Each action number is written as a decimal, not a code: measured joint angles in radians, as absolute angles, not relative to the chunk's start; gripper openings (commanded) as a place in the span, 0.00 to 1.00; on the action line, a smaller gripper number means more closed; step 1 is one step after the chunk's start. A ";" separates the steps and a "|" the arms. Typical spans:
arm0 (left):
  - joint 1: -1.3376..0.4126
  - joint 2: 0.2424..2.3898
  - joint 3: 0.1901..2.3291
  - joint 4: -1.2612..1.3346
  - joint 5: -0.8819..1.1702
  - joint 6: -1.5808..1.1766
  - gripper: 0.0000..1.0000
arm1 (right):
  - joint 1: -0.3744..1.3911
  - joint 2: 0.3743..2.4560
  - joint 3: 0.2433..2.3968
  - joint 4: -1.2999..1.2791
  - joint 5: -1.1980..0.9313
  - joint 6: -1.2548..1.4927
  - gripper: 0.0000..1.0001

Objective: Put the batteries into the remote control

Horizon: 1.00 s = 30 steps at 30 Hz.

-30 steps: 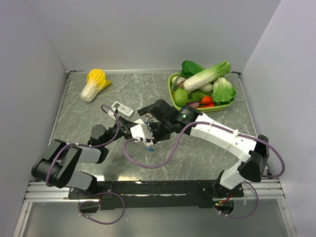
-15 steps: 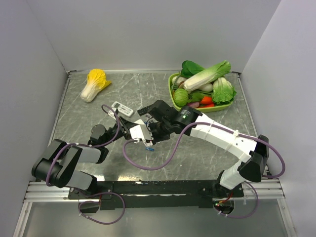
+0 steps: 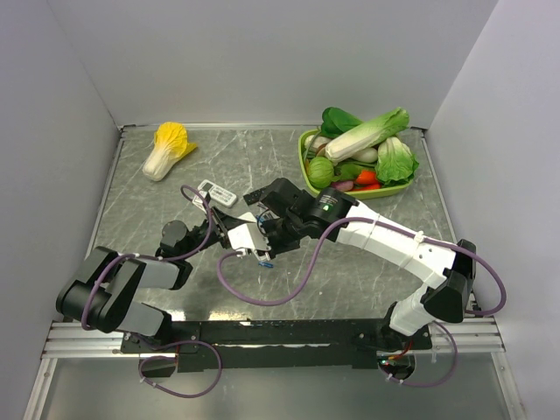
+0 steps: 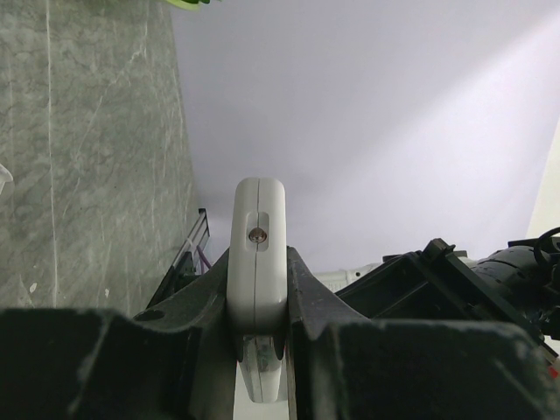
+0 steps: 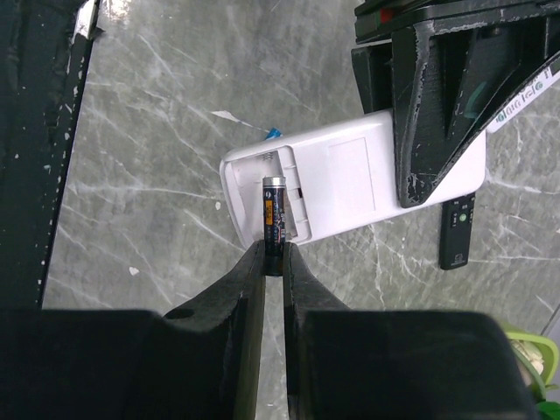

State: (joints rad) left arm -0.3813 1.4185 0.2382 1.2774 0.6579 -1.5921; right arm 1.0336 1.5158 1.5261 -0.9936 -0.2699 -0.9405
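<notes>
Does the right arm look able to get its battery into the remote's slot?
Probably yes: the slot lies open right at the battery, and the left gripper clamps the remote's other end, clear of it.

Right arm (image 3: 394, 241) white-shelled with black joints — left arm (image 3: 122, 284) dark grey; purple cables (image 3: 262, 303); right gripper (image 5: 274, 255) matte black.

You see: remote control (image 5: 350, 179) white | battery (image 5: 274, 219) dark with orange marking, silvery tip | table (image 5: 149, 175) grey marble, white veins | slim remote (image 5: 455, 232) black | basket (image 3: 303, 162) lime green
</notes>
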 measured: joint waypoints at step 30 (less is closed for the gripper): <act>-0.381 1.397 0.238 1.277 0.658 -1.587 0.02 | 1.047 1.549 1.526 -0.992 -0.233 -0.932 0.00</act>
